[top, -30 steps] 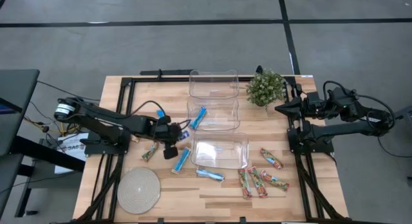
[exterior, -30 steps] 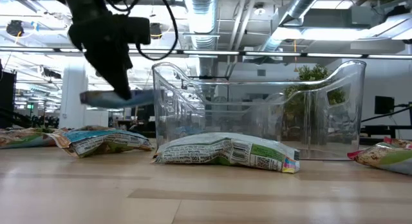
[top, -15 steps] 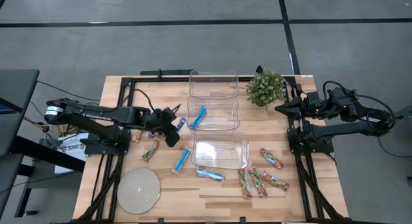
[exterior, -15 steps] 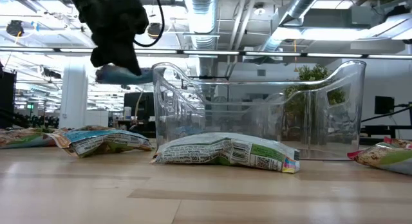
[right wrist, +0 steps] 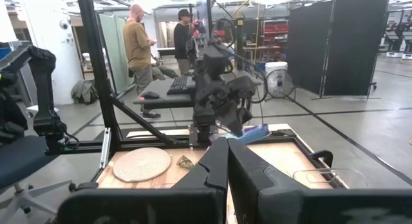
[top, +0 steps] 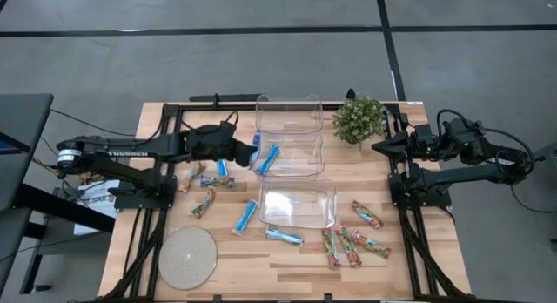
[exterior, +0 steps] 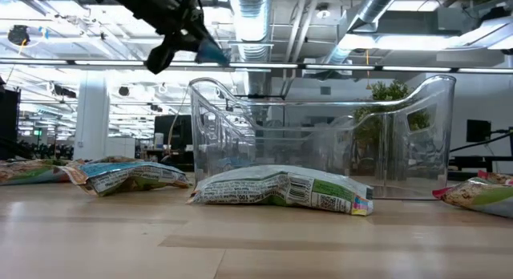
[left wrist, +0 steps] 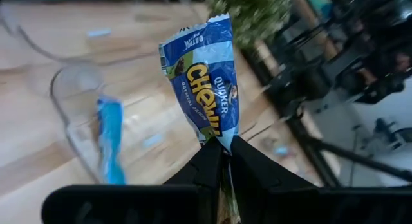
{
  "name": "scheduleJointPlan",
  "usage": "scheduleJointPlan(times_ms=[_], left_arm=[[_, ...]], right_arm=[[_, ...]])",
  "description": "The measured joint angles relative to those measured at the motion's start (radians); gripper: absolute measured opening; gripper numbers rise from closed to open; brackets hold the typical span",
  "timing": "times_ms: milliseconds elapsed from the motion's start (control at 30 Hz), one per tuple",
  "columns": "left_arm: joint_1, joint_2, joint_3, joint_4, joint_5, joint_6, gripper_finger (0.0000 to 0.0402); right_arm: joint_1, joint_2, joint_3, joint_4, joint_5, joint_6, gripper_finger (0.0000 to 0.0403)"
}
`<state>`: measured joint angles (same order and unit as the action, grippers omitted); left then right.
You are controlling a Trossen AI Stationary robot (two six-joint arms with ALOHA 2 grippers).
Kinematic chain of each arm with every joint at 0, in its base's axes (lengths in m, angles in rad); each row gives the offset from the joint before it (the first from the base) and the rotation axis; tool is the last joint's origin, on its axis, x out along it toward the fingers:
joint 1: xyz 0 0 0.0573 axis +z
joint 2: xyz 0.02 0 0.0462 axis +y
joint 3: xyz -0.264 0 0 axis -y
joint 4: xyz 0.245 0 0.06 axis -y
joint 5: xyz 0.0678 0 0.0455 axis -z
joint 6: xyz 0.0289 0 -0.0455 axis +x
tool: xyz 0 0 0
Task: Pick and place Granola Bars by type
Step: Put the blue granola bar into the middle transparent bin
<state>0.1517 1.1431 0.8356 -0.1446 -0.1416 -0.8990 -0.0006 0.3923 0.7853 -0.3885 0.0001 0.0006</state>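
**Blue bar carried to the middle bin**

Sorting has barely begun. One bright blue bar (top: 268, 158) lies in the middle bin (top: 305, 169); the near bin (top: 324, 218) and far bin (top: 288, 101) look empty. About a dozen Granola Bars (top: 352, 244) lie loose on the worktop (top: 287, 272) around the near bin. The left claw (top: 247, 151), at the middle bin's left wall, is clamped on a blue Chewy bar (left wrist: 201, 86). The right claw (top: 378, 146) waits beside the plant (top: 359, 117), fingers together, empty.

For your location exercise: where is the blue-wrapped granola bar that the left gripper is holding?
In the high view the blue-wrapped granola bar is pinched in the left gripper, raised at the left edge of the middle clear plastic bin, which already holds another blue bar.
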Motion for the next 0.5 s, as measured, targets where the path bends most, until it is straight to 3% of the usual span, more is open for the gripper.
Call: scheduleJointPlan(times_ms=[500], left_arm=[[0.019,0.001,0.0,0.03,-0.002,-0.001,0.0022]], right_arm=[[0.0,0.0,0.0,0.0,0.0,0.0,0.0]])
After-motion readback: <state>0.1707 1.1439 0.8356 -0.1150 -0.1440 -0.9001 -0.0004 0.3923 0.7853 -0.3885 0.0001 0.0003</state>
